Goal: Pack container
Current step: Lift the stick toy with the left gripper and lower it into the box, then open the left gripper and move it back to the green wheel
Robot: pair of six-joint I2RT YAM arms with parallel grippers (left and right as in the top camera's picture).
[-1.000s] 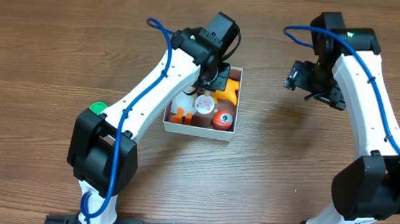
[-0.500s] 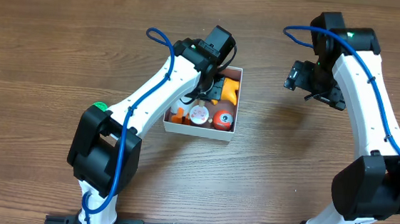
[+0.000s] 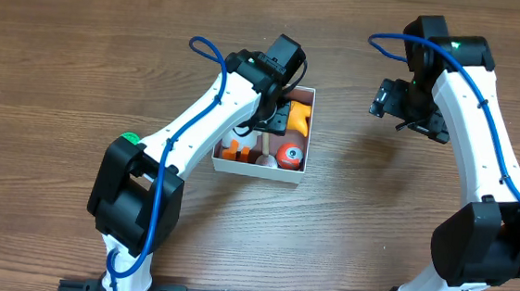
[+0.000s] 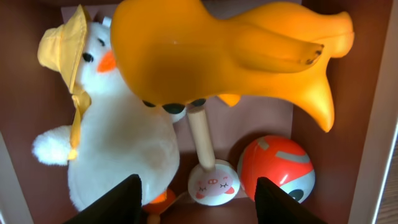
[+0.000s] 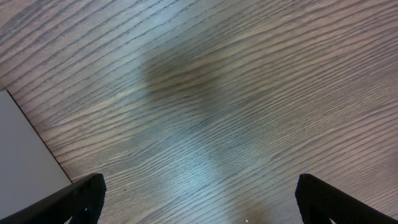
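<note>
The container (image 3: 258,170), a small white-walled box with a mauve inside (image 4: 25,93), sits mid-table. In it lie a white plush duck with a yellow hat (image 4: 118,149), an orange toy animal (image 4: 205,50), a red-orange ball (image 4: 277,165) and a pig-faced toy on a stick (image 4: 211,183). My left gripper (image 4: 198,202) hangs open just above the toys, one finger over the plush duck and the other by the ball, holding nothing. From above, it (image 3: 274,109) covers the box's far half. My right gripper (image 5: 199,199) is open over bare wood, right of the box (image 3: 403,106).
A small green object (image 3: 129,140) lies on the wood beside the left arm's lower link. A pale flat panel (image 5: 25,155) shows at the left edge of the right wrist view. Brown wooden tabletop (image 3: 376,210) surrounds the box.
The left gripper has opened and let go of the pig-faced toy, which now lies in the container between the plush duck and the ball. The right arm has not moved.
</note>
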